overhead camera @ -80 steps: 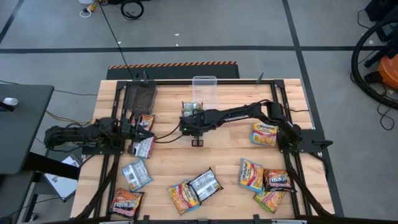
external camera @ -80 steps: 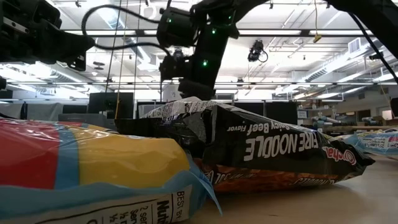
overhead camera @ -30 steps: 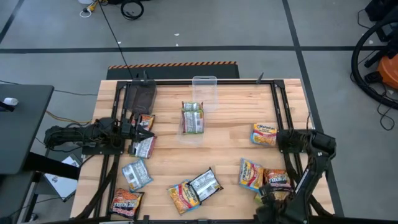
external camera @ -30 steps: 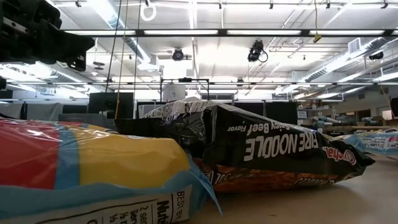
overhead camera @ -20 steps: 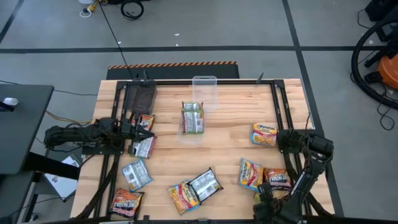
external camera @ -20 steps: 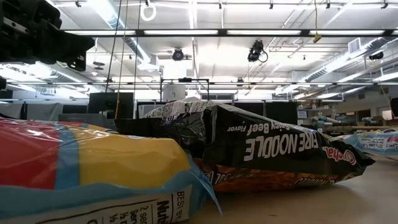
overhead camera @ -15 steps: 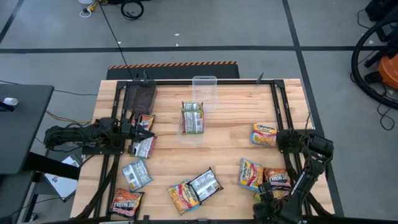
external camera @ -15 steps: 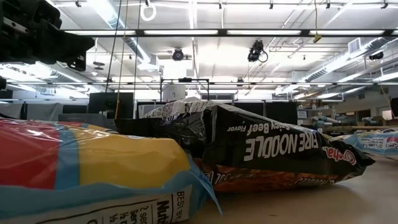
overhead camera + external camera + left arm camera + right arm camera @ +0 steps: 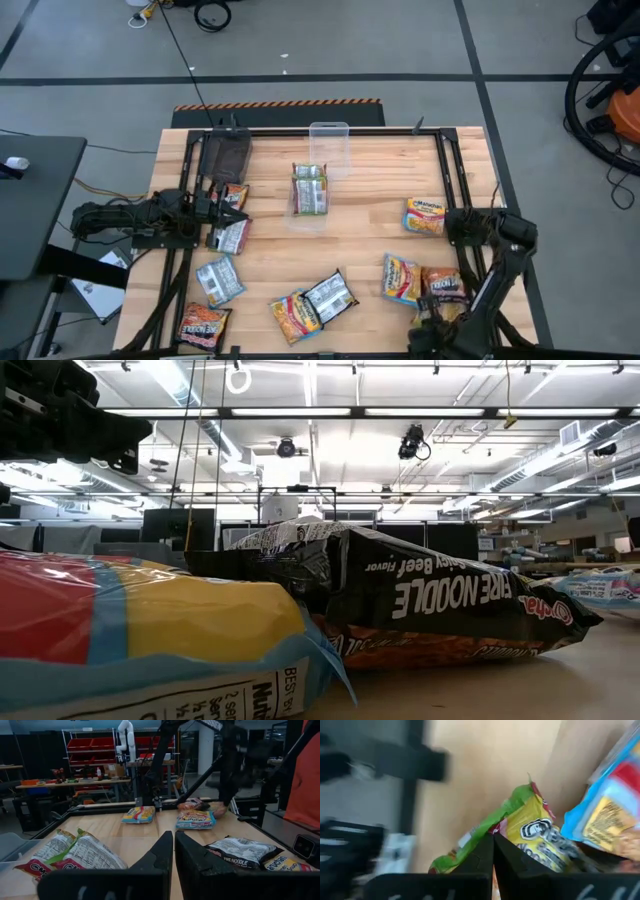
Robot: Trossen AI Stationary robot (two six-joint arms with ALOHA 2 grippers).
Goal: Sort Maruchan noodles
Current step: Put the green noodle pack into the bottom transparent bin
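Ramen packets lie scattered flat on the wooden table point(image 9: 350, 240). Near the right corner there is a yellow one point(image 9: 400, 278), a dark brown one point(image 9: 443, 285) and a yellow-green one point(image 9: 530, 827). My right gripper point(image 9: 432, 318) point(image 9: 493, 840) hangs over that group, shut, its tips at the yellow-green packet's edge. My left gripper point(image 9: 240, 215) point(image 9: 173, 837) waits shut at the table's left, between an orange packet point(image 9: 236, 195) and a silver one point(image 9: 232, 237). A clear bin point(image 9: 310, 190) at the centre holds yellow-green packets. My right gripper points almost straight down, its shut fingertips point(image 9: 487, 851) at the green edge point(image 9: 507, 812) of the yellow-green packet, which lies flat on the table. Whether the tips touch it, I cannot tell.
An empty clear bin point(image 9: 328, 145) stands at the far centre, and a dark-looking bin point(image 9: 226, 155) at the far left. More packets lie along the near edge point(image 9: 315, 302) point(image 9: 218, 280) point(image 9: 205, 325), and one at the right point(image 9: 425, 215). A black frame rail point(image 9: 455, 180) borders the table.
My right gripper has moved from the table's centre to the near right corner. The dark brown packet and the yellow one beside it have slid a little toward the table's left.
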